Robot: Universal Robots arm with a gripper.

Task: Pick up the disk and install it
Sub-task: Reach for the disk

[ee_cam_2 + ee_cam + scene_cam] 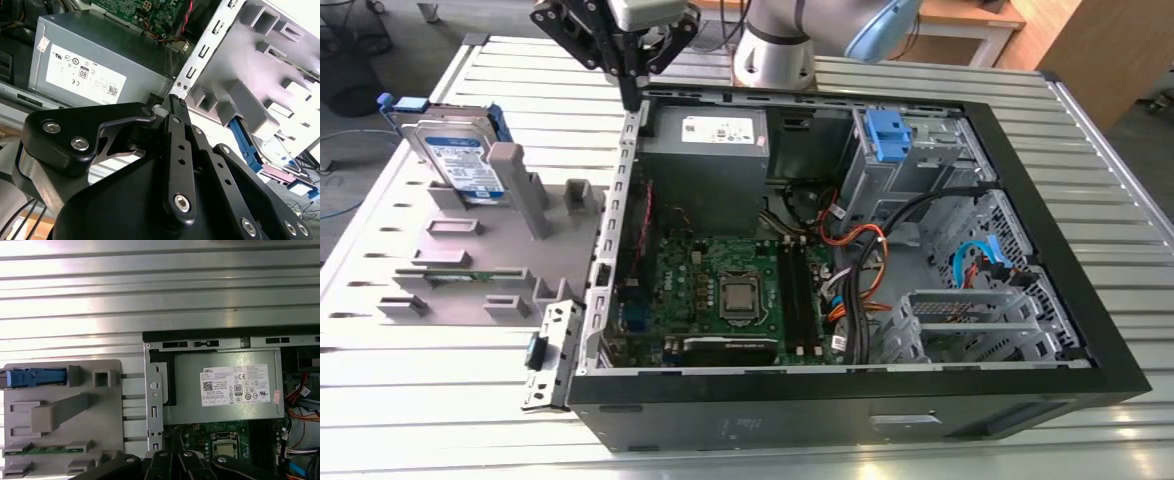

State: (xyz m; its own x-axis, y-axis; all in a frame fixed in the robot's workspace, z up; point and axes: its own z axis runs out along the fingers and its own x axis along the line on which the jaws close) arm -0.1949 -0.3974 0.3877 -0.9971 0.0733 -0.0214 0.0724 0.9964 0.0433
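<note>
The disk [459, 158] is a silver drive with a white-and-blue label in a blue carrier. It stands on edge in a slot of the grey holder plate [467, 255], at the exterior view's left, beside the open computer case [854, 400]. In the first wrist view its blue carrier edge [35, 377] shows from above. In the second wrist view the disk [274, 151] sits beyond the grey posts. My gripper [630, 98] hangs over the case's back corner by the power supply, apart from the disk. Its fingers [176, 107] meet at the tips, shut on nothing.
The grey power supply box [707, 140] with a white sticker lies right under the gripper. A drive cage with a blue latch [887, 135] stands at the case's back. The motherboard [720, 290] and cables [867, 270] fill the case floor. A ribbed metal table [1107, 130] surrounds everything.
</note>
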